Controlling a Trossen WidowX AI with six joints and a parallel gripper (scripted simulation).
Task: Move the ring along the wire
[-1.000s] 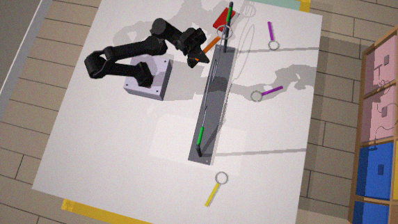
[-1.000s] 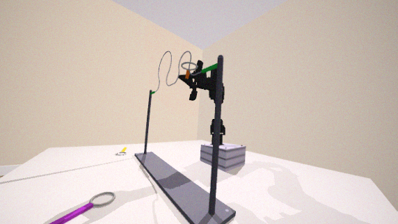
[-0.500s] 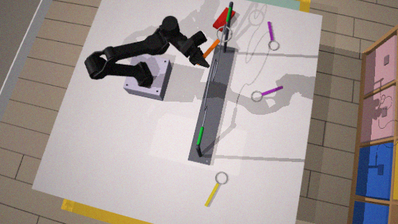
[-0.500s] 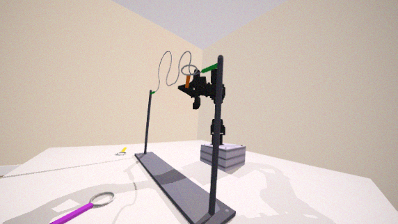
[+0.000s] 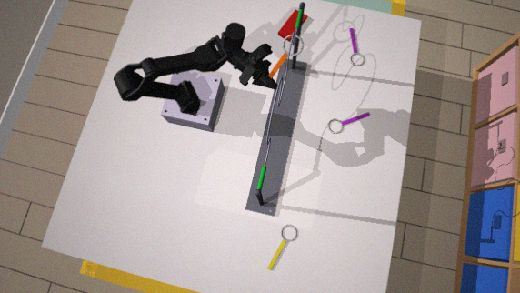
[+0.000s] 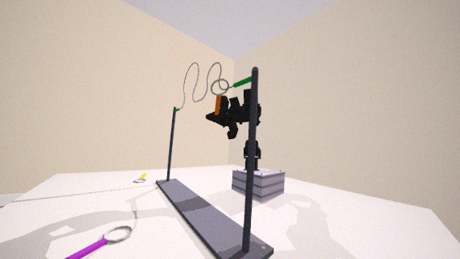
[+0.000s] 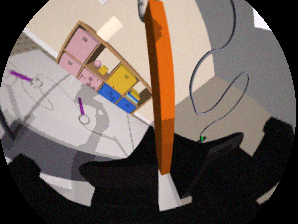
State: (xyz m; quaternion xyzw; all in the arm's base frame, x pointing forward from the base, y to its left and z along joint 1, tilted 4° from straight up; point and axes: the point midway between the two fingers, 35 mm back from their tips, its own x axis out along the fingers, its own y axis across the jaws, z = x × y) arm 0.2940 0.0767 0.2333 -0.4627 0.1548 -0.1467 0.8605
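The white table top [image 5: 150, 196] [image 6: 342, 225] fills most of the top view, its lower edge cut off by the frame. The black jointed robot arm [image 5: 182, 64] reaches from upper left of that view toward upper centre; in the exterior view the near dark post [image 6: 251, 161] hides part of it. A long dark grey base board [image 5: 275, 136] [image 6: 201, 213] runs beneath the wire, its near end cut off at the bottom of the exterior view. The thin grey looping wire [image 6: 184, 84] [image 7: 192, 90] looks nearly straight from above, and in the wrist view it leaves the top edge.

The black gripper [image 5: 272, 81] [image 6: 213, 116] [image 7: 153, 128] is closed on the straight orange handle [image 5: 278, 65] [image 6: 218, 105] [image 7: 162, 85], whose grip end is partly hidden from above. The grey metal ring [image 5: 293, 45] [image 6: 219, 87] sits at upper centre of the exterior view, around or just in front of the wire; which cannot be told. It appears beside the inner end of the near green sleeve [image 6: 243, 82]. In the wrist view only a sliver shows, cut off at the top.
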